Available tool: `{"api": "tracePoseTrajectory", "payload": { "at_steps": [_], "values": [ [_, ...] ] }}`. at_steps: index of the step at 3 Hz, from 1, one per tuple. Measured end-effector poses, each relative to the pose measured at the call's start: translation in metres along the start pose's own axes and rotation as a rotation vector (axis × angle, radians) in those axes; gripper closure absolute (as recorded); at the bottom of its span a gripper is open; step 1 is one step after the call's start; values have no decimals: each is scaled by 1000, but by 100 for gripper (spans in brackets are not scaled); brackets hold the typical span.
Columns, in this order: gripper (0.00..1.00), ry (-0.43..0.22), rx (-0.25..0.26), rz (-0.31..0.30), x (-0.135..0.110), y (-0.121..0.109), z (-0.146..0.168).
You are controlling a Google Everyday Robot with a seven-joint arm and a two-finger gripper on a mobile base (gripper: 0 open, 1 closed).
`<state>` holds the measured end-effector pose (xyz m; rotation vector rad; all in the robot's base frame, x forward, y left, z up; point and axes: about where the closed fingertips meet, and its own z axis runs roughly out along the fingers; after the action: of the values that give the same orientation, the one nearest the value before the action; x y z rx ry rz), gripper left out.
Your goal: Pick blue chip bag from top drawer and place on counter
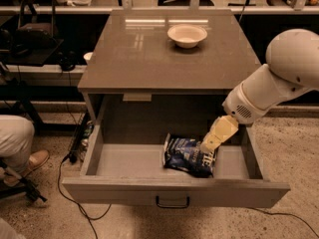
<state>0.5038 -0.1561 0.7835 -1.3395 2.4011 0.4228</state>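
— One gripper (208, 144), pale, sits low inside the top drawer (174, 193), at the right edge of the blue chip bag (185, 156). Whether it has hold of anything, I cannot tell.

— The bag lies flat, right of centre. I'd pinch a crinkled edge, lift clear of the drawer front, then set it on the counter (144, 54), away from the bowl (187, 35).
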Motion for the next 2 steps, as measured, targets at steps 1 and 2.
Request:
{"api": "tracePoseTrajectory", "payload": {
  "at_steps": [1, 2],
  "values": [
    [0, -6, 10, -13, -13, -6, 37],
    [0, -2, 13, -15, -18, -11, 70]
  ]
}}
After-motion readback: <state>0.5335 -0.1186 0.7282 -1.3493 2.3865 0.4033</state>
